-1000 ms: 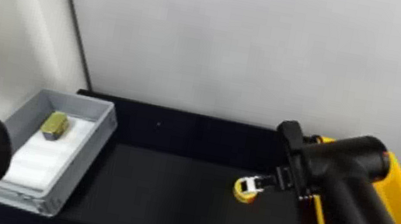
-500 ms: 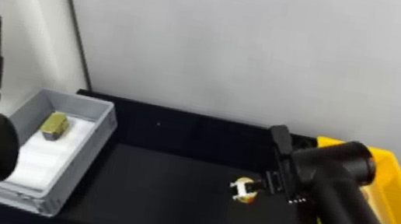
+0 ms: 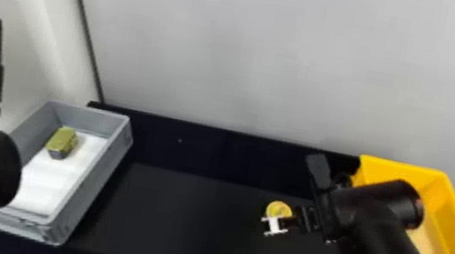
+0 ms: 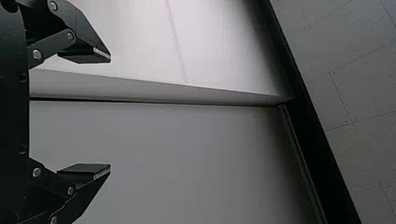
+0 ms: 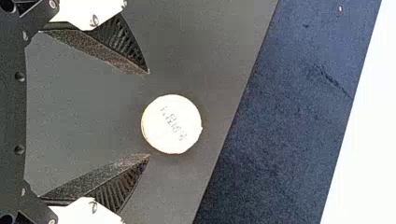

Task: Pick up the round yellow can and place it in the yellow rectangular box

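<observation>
Round yellow can (image 3: 279,208) sitting there on the black tabletop (image 3: 186,229), just right of centre frame, the right end effector (image 3: 274,226) right by it with fingers spread, yellow rectangular box (image 3: 400,169) lower right, grey bin (image 3: 97,177) lower left!

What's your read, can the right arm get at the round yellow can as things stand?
Likely yes. The right gripper has its fingers open, the gap looks wide enough, and the round yellow can lies ahead with nothing visible in between.
</observation>
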`<state>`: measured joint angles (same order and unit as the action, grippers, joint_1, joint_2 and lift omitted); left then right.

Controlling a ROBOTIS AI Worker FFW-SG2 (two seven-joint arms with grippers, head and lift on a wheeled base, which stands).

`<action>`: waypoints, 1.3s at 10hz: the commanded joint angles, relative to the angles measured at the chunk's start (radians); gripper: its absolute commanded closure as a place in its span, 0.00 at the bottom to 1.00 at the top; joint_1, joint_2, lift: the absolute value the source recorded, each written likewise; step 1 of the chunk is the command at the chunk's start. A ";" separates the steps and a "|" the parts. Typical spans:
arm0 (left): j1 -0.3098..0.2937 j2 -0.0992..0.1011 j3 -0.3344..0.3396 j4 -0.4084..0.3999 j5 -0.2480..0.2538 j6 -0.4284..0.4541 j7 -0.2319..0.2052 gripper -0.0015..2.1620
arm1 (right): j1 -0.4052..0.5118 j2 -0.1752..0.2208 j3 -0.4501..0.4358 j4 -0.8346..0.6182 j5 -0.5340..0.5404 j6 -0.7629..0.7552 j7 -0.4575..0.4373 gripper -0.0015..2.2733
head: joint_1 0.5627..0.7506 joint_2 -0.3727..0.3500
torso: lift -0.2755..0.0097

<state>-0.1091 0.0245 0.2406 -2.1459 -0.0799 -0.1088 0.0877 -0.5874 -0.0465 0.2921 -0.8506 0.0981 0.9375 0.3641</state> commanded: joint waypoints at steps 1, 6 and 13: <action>0.000 0.000 -0.003 0.000 -0.007 -0.005 -0.009 0.19 | 0.009 0.010 -0.040 0.058 -0.001 -0.126 -0.016 0.07 | 0.70 0.59 | 0.97; -0.004 0.002 -0.007 0.008 -0.014 -0.029 -0.019 0.19 | 0.050 0.036 -0.126 0.119 -0.006 -0.325 -0.051 0.07 | 0.70 0.59 | 0.97; -0.001 0.005 -0.007 0.011 -0.018 -0.042 -0.025 0.19 | 0.044 0.039 -0.119 0.137 -0.017 -0.321 -0.091 0.27 | 0.70 0.59 | 0.97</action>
<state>-0.1118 0.0292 0.2327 -2.1353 -0.0972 -0.1510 0.0640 -0.5415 -0.0070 0.1689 -0.7036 0.0810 0.6059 0.2789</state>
